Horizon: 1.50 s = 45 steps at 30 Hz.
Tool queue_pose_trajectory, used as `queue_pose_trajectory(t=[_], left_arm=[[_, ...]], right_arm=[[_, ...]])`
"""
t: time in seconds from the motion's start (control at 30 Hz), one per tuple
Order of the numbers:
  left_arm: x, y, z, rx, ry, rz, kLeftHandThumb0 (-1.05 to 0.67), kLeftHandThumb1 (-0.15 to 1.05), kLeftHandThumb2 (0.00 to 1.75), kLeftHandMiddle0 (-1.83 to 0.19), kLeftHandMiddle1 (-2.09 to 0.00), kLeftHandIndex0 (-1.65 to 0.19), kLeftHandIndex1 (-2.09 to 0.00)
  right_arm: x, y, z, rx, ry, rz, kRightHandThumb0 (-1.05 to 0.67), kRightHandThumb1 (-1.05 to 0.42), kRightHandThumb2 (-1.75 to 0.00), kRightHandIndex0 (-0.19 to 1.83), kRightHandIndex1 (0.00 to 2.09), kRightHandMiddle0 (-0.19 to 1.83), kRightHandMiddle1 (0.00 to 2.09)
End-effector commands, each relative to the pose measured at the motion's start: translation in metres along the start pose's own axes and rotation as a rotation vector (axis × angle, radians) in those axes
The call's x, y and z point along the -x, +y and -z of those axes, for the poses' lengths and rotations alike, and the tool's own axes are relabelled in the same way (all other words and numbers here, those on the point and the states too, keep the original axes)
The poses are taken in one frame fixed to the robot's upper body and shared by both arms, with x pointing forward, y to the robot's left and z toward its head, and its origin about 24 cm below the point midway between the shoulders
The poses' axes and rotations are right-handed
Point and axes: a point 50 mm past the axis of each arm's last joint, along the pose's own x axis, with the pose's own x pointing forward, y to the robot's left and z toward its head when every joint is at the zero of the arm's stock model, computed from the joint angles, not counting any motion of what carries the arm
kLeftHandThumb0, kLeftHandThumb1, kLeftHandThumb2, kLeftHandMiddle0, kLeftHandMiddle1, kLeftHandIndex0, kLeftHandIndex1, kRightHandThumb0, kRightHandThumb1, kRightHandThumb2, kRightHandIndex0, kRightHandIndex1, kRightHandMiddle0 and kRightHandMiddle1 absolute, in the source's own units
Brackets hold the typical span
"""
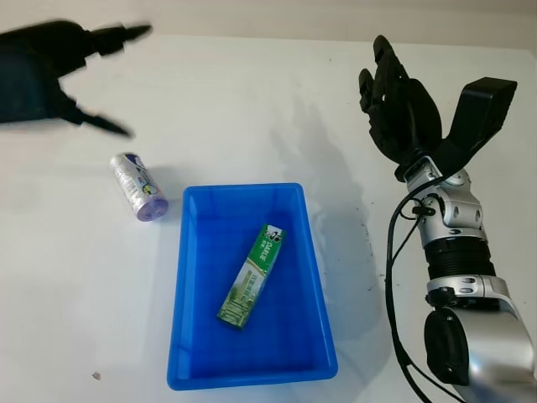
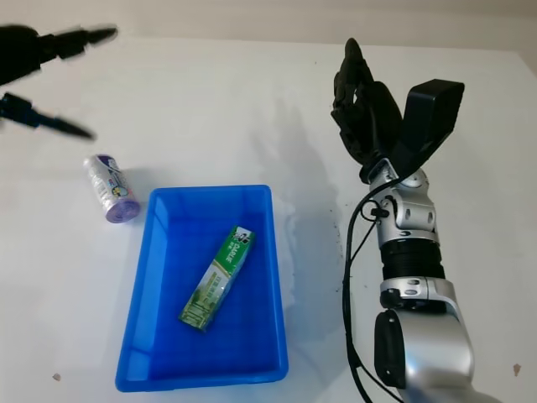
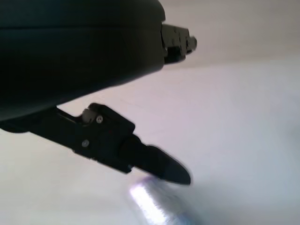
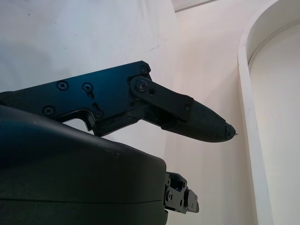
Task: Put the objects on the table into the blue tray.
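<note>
While the green carton (image 1: 252, 275) already lies flat and slantwise on the floor of the blue tray (image 1: 185, 336), one item is left outside: a small silver can (image 1: 138, 185) with a purple end, on its side on the white bench (image 1: 252, 101), just beside the tray's far left corner but not touching it.

Left robot hand (image 1: 80, 75): in the air over the bench, beyond and to the left of the can, released, holding nothing. In the left wrist view one black finger (image 3: 154, 164) points down toward the can (image 3: 150, 208), which sits close under it. Judgement: this hand is placed to come down on the can, being the nearer arm to it.

Right robot hand (image 2: 361, 101): raised to the right of the tray, well apart from it, released and empty. Judgement: parked clear so as not to block the tray opening.

Stage: about half done, one of two visible items in. The can lies on its side and may roll if nudged, so the fingers would best close across its round body rather than along it. The tray has ample free floor beside the carton.
</note>
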Motion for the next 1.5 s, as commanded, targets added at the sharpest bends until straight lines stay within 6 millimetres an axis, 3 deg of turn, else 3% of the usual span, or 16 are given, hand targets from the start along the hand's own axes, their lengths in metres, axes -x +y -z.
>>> queue_pose_trajectory(t=[0.0, 0.1, 0.3, 0.57, 0.77, 1.1, 1.17, 1.2, 1.27, 1.3, 1.33, 1.37, 1.4, 1.47], left_arm=[[0.004, 0.009, 0.003, -0.141, 0.001, -0.011, -0.61, 0.8, 0.05, 0.02, -0.07, -0.04, -0.09], [0.002, 0.005, 0.0, -0.301, -0.051, 0.01, -0.66, 0.81, 0.06, -0.02, -0.07, -0.07, -0.09], [0.003, -0.006, -0.007, -0.431, -0.125, 0.075, -0.6, 0.81, 0.06, -0.01, -0.05, -0.05, -0.06], [-0.007, -0.04, -0.017, -0.413, -0.216, 0.141, -0.6, 0.84, 0.06, -0.06, -0.07, -0.08, -0.07], [-0.026, -0.074, -0.028, -0.368, -0.295, 0.148, -0.54, 0.88, 0.07, -0.11, -0.07, -0.12, -0.08], [-0.042, -0.112, -0.042, -0.35, -0.394, 0.141, -0.42, 0.91, 0.06, -0.33, -0.13, -0.32, -0.17], [-0.044, -0.119, -0.043, -0.379, -0.407, 0.147, -0.37, 0.94, 0.07, -0.39, -0.15, -0.39, -0.21], [-0.044, -0.122, -0.043, -0.416, -0.419, 0.137, -0.24, 0.98, 0.07, -0.43, -0.16, -0.42, -0.25], [-0.045, -0.127, -0.042, -0.486, -0.445, 0.104, -0.08, 1.02, 0.06, -0.51, -0.21, -0.4, -0.49], [-0.045, -0.128, -0.042, -0.535, -0.459, 0.084, -0.06, 1.01, 0.06, -0.5, -0.52, -0.36, -0.73], [-0.045, -0.129, -0.041, -0.581, -0.472, 0.073, -0.08, 1.01, 0.06, -0.44, -1.45, -0.27, -1.3], [-0.045, -0.129, -0.04, -0.616, -0.487, 0.058, -0.08, 1.02, 0.06, -0.56, -1.76, -0.21, -1.65], [-0.045, -0.129, -0.039, -0.629, -0.5, 0.032, -0.07, 1.03, 0.08, -0.8, -1.96, -0.28, -1.91], [-0.045, -0.128, -0.038, -0.667, -0.521, -0.012, -0.07, 1.04, 0.15, -1.16, -2.06, -0.51, -2.05]], right_arm=[[0.001, -0.001, 0.005, -0.008, 0.014, 0.014, -0.68, -1.05, -0.8, -0.19, 0.0, -0.19, 0.0], [0.0, 0.0, 0.006, -0.019, 0.024, 0.016, -0.66, -1.05, -0.81, -0.19, 0.0, -0.19, 0.0], [0.0, -0.001, 0.011, -0.027, 0.039, 0.012, -0.64, -1.05, -0.82, -0.19, 0.0, -0.19, 0.0], [-0.001, -0.002, 0.012, -0.034, 0.055, 0.001, -0.65, -1.05, -0.82, -0.19, 0.0, -0.19, 0.0], [0.002, -0.004, 0.012, -0.02, 0.059, -0.005, -0.64, -1.05, -0.84, -0.19, 0.0, -0.19, 0.0], [0.004, -0.006, 0.011, -0.015, 0.056, 0.002, -0.62, -1.05, -0.84, -0.19, 0.0, -0.19, 0.0], [0.004, -0.007, 0.012, -0.016, 0.057, 0.0, -0.62, -1.05, -0.84, -0.19, 0.0, -0.19, 0.0], [0.004, -0.007, 0.012, -0.015, 0.058, -0.001, -0.63, -1.05, -0.84, -0.19, 0.0, -0.19, 0.0], [0.004, -0.006, 0.012, -0.02, 0.06, -0.001, -0.63, -1.05, -0.84, -0.19, 0.0, -0.19, 0.0], [0.004, -0.006, 0.012, -0.022, 0.059, -0.002, -0.63, -1.05, -0.84, -0.19, 0.0, -0.19, 0.0], [0.005, -0.007, 0.011, -0.023, 0.059, -0.004, -0.62, -1.05, -0.83, -0.19, 0.0, -0.19, 0.0], [0.005, -0.007, 0.011, -0.023, 0.059, -0.006, -0.62, -1.05, -0.84, -0.19, 0.0, -0.19, 0.0], [0.005, -0.007, 0.011, -0.02, 0.059, -0.009, -0.62, -1.05, -0.84, -0.19, 0.0, -0.19, 0.0], [0.005, -0.007, 0.011, -0.019, 0.06, -0.009, -0.62, -1.05, -0.84, -0.19, 0.0, -0.19, 0.0]])
